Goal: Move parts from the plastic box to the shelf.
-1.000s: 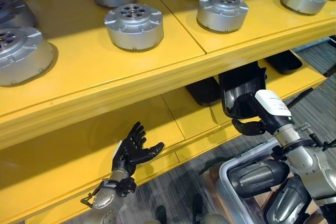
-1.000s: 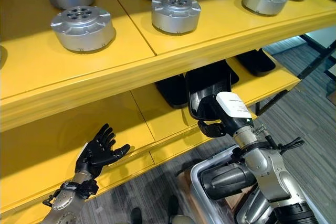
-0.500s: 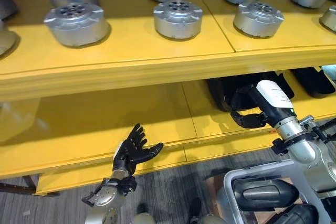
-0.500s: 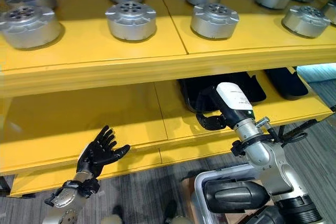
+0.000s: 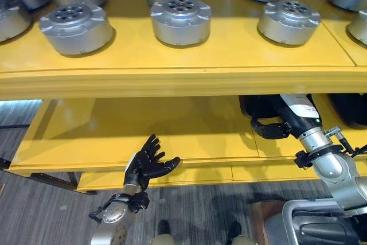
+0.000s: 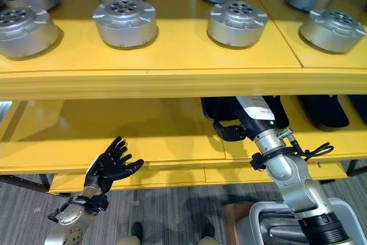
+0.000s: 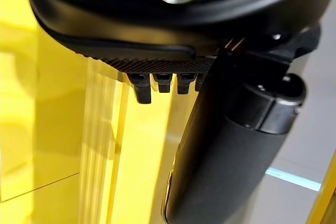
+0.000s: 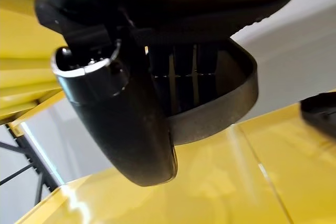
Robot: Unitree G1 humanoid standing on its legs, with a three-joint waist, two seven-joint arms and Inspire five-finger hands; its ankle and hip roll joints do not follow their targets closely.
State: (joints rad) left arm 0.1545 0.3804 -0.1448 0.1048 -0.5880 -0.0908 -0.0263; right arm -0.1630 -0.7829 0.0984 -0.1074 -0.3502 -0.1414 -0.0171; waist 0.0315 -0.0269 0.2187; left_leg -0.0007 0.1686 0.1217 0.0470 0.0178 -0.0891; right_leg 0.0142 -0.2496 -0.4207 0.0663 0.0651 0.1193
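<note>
Yellow shelf [image 5: 172, 78] stands before the robot. Its right hand [image 6: 230, 131] clasps a black part [image 6: 221, 109] on the lower board; the part looks rigid, smooth, probably light, best held at its rim. Left hand [image 5: 146, 163] is relaxed, fingers spread. Silver discs [image 5: 180, 19] above look heavy.

Silver round housings [image 5: 180, 20] in rows; striped grey carpet [image 5: 51, 222] below.

Right hand [image 5: 269, 128] fingers closed on the black part.
</note>
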